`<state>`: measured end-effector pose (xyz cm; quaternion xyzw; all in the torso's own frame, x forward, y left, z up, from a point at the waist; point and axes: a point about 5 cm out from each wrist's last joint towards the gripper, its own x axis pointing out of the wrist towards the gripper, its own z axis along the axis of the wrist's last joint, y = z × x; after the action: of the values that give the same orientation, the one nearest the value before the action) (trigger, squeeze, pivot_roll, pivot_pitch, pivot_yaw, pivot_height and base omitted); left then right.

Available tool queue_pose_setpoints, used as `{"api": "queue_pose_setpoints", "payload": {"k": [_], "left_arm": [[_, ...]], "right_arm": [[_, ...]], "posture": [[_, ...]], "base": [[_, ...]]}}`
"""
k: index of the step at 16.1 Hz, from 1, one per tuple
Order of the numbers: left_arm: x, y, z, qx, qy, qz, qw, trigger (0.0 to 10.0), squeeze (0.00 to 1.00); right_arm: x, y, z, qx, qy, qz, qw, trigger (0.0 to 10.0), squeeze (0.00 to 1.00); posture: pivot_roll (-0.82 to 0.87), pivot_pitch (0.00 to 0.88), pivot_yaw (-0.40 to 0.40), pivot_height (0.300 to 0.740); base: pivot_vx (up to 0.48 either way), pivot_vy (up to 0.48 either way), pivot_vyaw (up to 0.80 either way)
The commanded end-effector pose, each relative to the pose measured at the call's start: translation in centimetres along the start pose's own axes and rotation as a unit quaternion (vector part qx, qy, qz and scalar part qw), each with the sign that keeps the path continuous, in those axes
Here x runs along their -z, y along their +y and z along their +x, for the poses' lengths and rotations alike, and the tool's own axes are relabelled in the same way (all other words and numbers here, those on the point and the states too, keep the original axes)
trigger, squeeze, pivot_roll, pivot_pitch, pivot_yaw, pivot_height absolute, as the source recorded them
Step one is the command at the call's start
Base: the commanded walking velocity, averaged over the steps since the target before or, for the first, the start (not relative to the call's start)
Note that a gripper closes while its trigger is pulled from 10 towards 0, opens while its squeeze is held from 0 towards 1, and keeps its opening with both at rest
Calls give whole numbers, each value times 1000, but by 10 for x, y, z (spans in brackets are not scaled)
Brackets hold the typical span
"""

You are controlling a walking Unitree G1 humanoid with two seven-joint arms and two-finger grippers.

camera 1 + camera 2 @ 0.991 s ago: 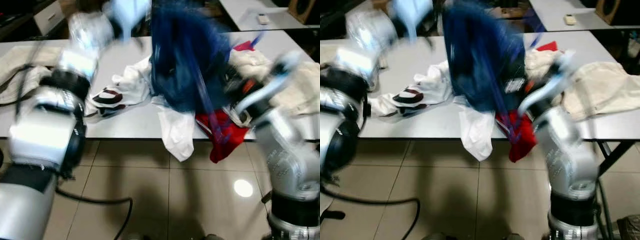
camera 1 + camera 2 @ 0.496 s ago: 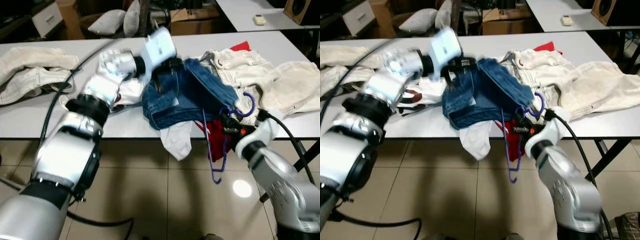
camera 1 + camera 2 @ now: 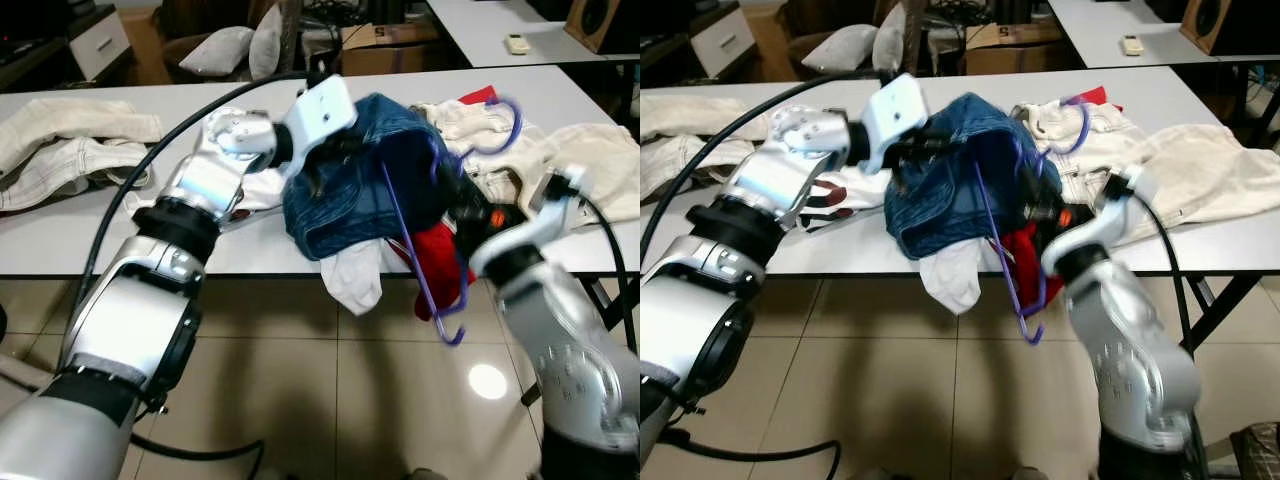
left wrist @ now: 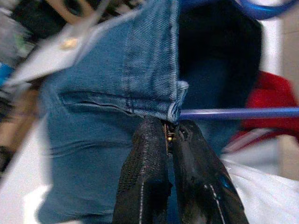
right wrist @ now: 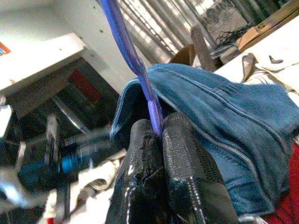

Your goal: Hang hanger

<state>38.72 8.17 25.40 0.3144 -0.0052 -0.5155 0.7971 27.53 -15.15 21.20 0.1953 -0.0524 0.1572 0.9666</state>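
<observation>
My right claw (image 5: 156,135) is clamped on the purple hanger (image 3: 415,250). My left claw (image 4: 169,135) pinches the jeans (image 3: 350,190) beside it. If I tug hard, the jeans could slip off.

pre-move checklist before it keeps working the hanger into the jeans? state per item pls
1. Left tool pinching the jeans hem: ok, fingers shut on the denim edge.
2. Right tool gripping the purple hanger: ok, shut on its bar.
3. Hanger inside the jeans opening: cannot tell; the bar runs beside the hem in the left wrist view.
4. Hanger hook free: ok, it stands up above the clothes pile.
5. Other clothes apart from the jeans: not ok, the white garment and red garment hang off the table edge right under them.
</observation>
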Motion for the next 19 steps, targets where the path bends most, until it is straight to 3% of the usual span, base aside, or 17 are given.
{"api": "queue_pose_setpoints", "payload": {"k": [1, 3, 4, 6, 8, 10, 11, 13, 14, 16, 17, 19], "left_arm": [[-1, -2, -5, 39, -16, -33, 999, 0, 0], [-19, -3, -9, 95, -99, -111, 984, 0, 0], [-41, 1, -12, 116, -168, -167, 965, 0, 0], [-64, 10, -15, 125, -233, -226, 938, 0, 0], [-92, 26, -19, 114, -308, -290, 899, 0, 0], [-101, 34, -21, 98, -326, -325, 882, 0, 0], [-99, 34, -17, 79, -302, -326, 892, 0, 0], [-91, 30, -14, 83, -266, -327, 903, 0, 0], [-66, 22, -10, 66, -167, -258, 949, 0, 0], [-43, 20, -11, 32, -91, -197, 976, 0, 0], [-29, 23, -15, -9, -47, -156, 987, 0, 0], [-22, 33, -22, -85, -41, -143, 985, 0, 0]], "right_arm": [[-1, -5, 8, 0, -19, 17, 1000, 10000, 0], [5, -9, 26, 0, -15, 34, 999, 10000, 0], [1, -6, 41, -14, -24, 62, 998, 10000, 0], [-6, -2, 57, -26, -39, 84, 995, 10000, 0], [-11, 2, 72, -39, -63, 102, 992, 10000, 0], [-12, 1, 81, -20, -89, 120, 989, 10000, 0], [-14, -1, 86, 5, -122, 150, 981, 10000, 0], [-13, 1, 89, 23, -141, 163, 976, 10000, 0], [-2, 6, 94, 20, -108, 153, 982, 10000, 0], [3, 9, 94, 11, -86, 148, 985, 10000, 0], [11, 10, 89, 3, -48, 113, 992, 10000, 0], [30, 10, 71, -19, 29, 44, 998, 10000, 0]], "posture": [[-205, 0, 143, 740], [-192, 0, 141, 740], [-185, 0, 140, 740], [-174, 0, 138, 740], [-158, 0, 141, 740], [-141, 0, 149, 740], [-127, 0, 156, 740], [-104, 0, 174, 740], [-76, 0, 177, 740], [-52, 0, 163, 740], [-43, 0, 150, 740], [-39, 0, 143, 740]], "base": [[0, 0, 0], [0, 0, 0], [0, 0, 0], [0, 0, 0], [0, 0, 0], [0, 0, 0], [0, 0, 0], [0, 0, 0], [0, 0, 0], [0, 0, 0], [0, 0, 0], [0, 0, 0]]}}
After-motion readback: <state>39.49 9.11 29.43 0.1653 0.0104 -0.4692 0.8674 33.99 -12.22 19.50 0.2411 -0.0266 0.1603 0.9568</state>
